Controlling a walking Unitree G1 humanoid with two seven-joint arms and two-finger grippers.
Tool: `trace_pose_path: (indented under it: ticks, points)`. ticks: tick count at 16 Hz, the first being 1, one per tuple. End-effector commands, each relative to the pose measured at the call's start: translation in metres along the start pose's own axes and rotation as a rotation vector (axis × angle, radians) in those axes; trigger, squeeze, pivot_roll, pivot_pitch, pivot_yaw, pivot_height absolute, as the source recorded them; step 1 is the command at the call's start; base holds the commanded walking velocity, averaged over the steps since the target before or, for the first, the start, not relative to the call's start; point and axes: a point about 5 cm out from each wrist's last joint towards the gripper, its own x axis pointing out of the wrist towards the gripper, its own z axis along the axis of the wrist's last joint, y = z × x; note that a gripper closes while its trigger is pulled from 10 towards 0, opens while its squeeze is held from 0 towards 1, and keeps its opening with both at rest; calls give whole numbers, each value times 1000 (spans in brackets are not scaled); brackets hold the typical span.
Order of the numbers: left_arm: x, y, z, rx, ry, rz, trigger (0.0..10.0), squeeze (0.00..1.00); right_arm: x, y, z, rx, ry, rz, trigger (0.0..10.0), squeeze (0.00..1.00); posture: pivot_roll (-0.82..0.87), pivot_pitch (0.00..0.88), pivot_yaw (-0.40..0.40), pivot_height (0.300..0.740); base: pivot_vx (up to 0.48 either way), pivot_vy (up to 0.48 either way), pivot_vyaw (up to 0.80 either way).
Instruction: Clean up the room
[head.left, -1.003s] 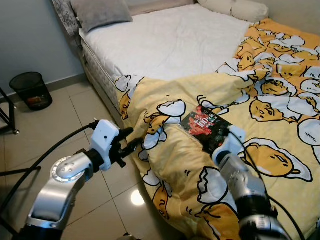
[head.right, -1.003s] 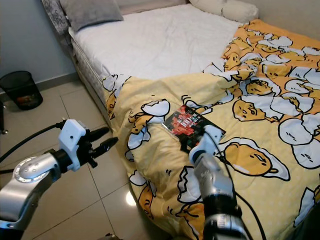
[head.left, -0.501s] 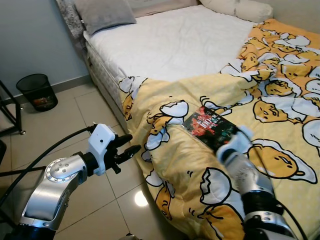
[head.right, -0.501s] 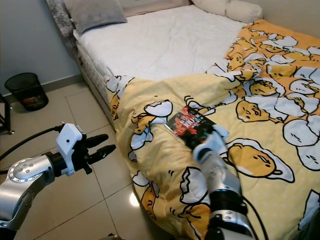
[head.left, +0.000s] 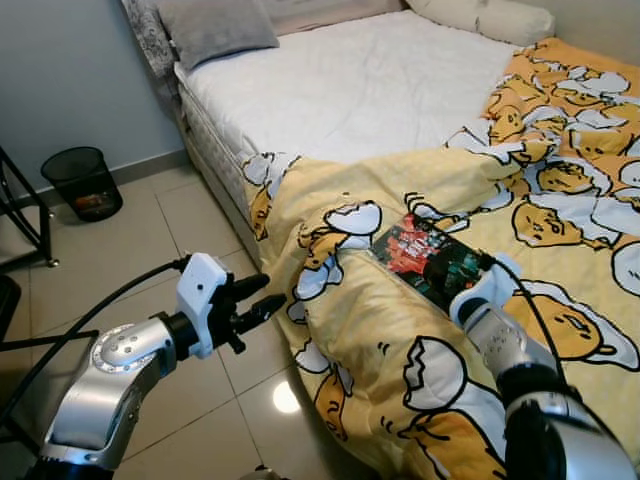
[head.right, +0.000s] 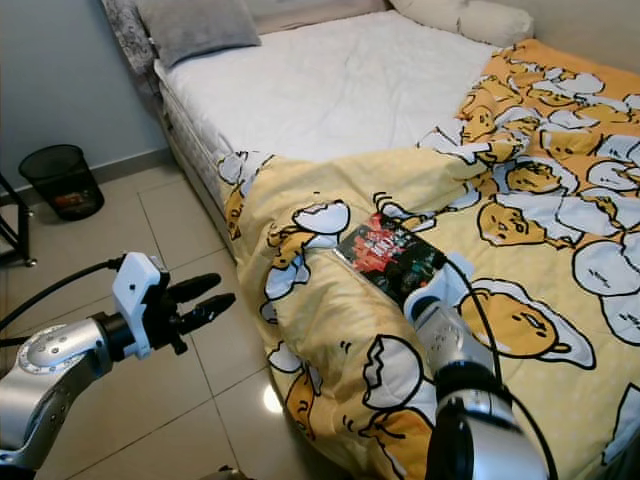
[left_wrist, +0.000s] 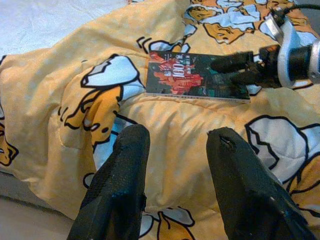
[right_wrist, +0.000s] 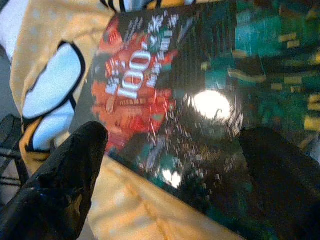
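A dark book (head.left: 428, 262) with a red and green cover lies flat on the yellow egg-print blanket (head.left: 370, 350), near the bed's edge. My right gripper (left_wrist: 221, 71) is open at the book's near end. Its two black fingers (right_wrist: 65, 185) are spread wide just over the cover, and I cannot tell whether they touch it. My left gripper (head.left: 268, 293) is open with nothing between its fingers. It hangs over the tiled floor beside the bed and points toward the drooping blanket.
A white mattress (head.left: 370, 80) carries a grey pillow (head.left: 215, 22) and a white pillow (head.left: 490, 15) at its far end. A black mesh bin (head.left: 82, 182) stands by the wall on the left. Black frame legs (head.left: 25, 220) sit at the left edge. The blanket hangs over the bed's side.
The camera has shifted, so the whole scene sits a little further right. My right forearm has swung out to the right while its gripper stays at the book. The left gripper has hardly moved.
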Motion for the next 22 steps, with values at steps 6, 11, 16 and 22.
trace_pose_path:
  ticks: [6, 11, 16, 22]
  points:
    - [-6, -7, -6, -10, 17, -45, 10000, 145, -1, -14, 34, 57, -147, -49, 10000, 1000, -4, 0, 80, 740, 0, 0, 0]
    - [-6, -10, -7, -4, 24, -57, 10000, 145, -5, -37, 14, 14, -55, -168, 10000, 1000, 0, 0, 76, 740, 0, 0, 0]
    - [-3, -14, -7, -9, 26, -94, 10000, 145, -6, -39, 5, 19, -4, -171, 10000, 0, -4, 0, 75, 740, 0, 0, 0]
    - [4, -22, -12, -39, 66, -193, 10000, 145, -5, -35, -2, 43, 72, -81, 10000, 0, -19, 0, 61, 740, 0, 0, 0]
